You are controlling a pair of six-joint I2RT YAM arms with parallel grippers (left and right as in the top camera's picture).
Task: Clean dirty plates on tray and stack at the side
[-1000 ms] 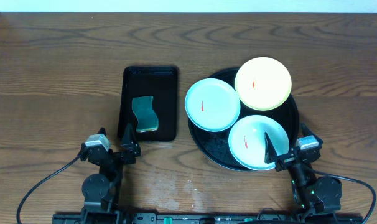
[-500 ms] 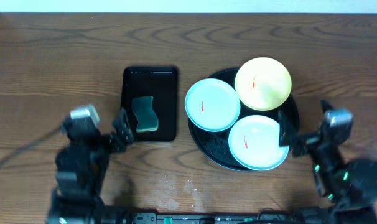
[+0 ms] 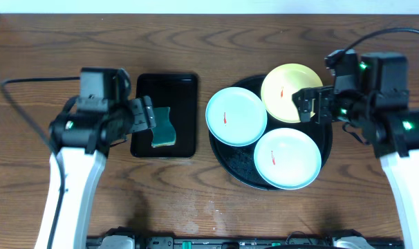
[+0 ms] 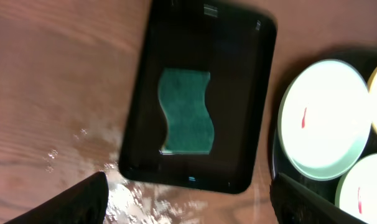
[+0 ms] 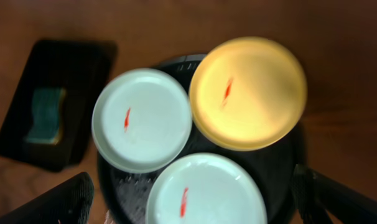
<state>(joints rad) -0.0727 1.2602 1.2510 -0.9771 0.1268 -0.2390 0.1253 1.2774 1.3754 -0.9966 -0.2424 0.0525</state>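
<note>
Three plates lie on the round black tray point(image 3: 236, 164): a pale blue one point(image 3: 236, 116) at the left, a pale yellow one point(image 3: 287, 90) at the back and a second pale blue one point(image 3: 287, 158) in front. Each bears a small red smear. My right gripper point(image 3: 305, 105) hovers open over the yellow plate's right edge, with nothing in it. In the right wrist view the front blue plate point(image 5: 204, 193) lies between and below the wide-apart fingers point(image 5: 70, 199). My left gripper point(image 3: 147, 115) hangs open and empty above the green sponge point(image 4: 186, 112).
A smaller rectangular black tray point(image 3: 185, 97) holding the green sponge point(image 3: 161, 128) sits left of the round tray. Wet streaks point(image 4: 123, 199) shine on the wood in front of it. Bare wooden table surrounds both trays.
Both arms have lifted from the table's front edge and swung toward the back. The left now hangs over the sponge tray, the right over the yellow plate. Both stayed open.
</note>
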